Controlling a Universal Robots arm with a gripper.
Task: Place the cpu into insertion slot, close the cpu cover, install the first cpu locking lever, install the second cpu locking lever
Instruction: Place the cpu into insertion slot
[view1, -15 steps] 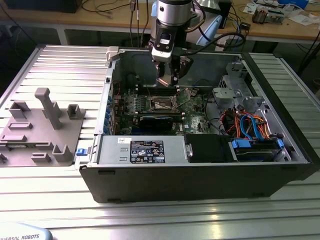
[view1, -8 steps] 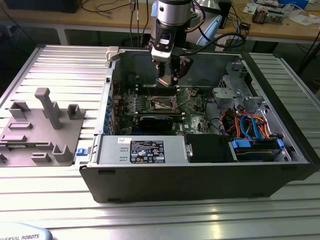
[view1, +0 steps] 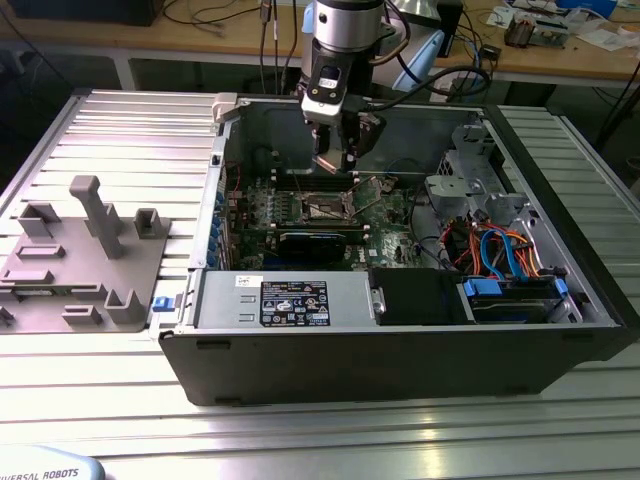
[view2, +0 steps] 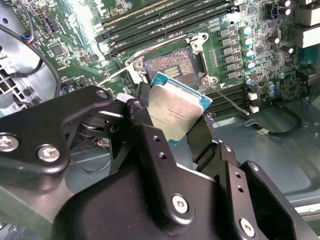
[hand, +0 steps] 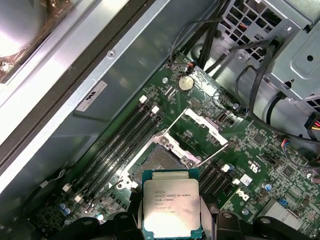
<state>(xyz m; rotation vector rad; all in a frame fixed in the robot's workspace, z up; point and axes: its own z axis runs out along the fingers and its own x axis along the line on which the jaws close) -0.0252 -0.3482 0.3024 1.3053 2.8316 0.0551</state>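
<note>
Closest in, the black gripper (view2: 175, 114) has its two fingers (view2: 145, 125) drawn in against opposite edges of the cpu (view2: 177, 107), pinching it between them. The chip is a small flat square. Its top is a dull silver-grey metal plate with faint print, and a thin teal-green border of circuit board shows around it. In the second wrist view it sits tilted, with one corner dipped towards the board.

In the first wrist view the cpu (hand: 171, 207) hangs just short of the insertion slot (hand: 155, 162), a square socket with a dark, speckled centre and a silvery rim. I can't quite tell whether the chip is clear of that rim, though it looks apart from it. The socket is bare. The cpu cover (hand: 209, 125), a thin metal frame with a cut-out middle, lies swung back beyond the slot. Two thin wire levers (hand: 170, 121) stick out loose on either side. Long black memory slots (hand: 125, 140) run beside the socket.

From the exterior view, the gripper (view1: 335, 150) hangs inside the open computer case (view1: 400, 370), above the slot (view1: 325, 208).
</note>
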